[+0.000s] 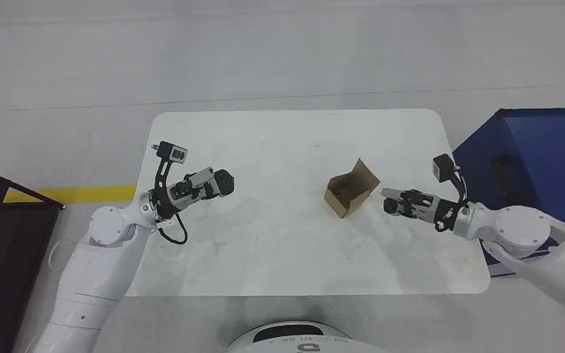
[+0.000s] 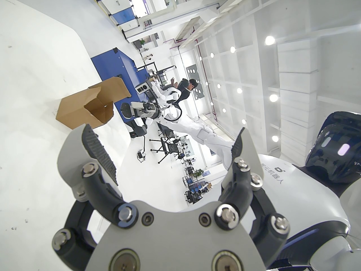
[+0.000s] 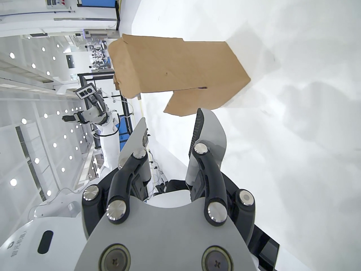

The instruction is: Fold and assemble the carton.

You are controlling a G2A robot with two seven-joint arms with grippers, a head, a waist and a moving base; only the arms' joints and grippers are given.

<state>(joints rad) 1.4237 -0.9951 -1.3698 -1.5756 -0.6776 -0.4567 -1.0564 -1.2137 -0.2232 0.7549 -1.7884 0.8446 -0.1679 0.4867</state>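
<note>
Right wrist view: the right gripper (image 3: 172, 115), ribbed black pads (image 3: 196, 128) apart and empty, sits just beside the brown cardboard carton (image 3: 175, 63). The carton stands partly folded, one flap raised, right of centre on the smooth white table (image 3: 296, 57), its inside hidden from this side. Well apart on the left, the left gripper (image 2: 165, 129) is spread wide, holding nothing.

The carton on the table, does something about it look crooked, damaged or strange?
The carton lies slanted to the table edges and only half formed: one flap stands up, one end gapes open. No tear or crush shows. Both the left gripper and the right gripper are open, apart from it.
</note>
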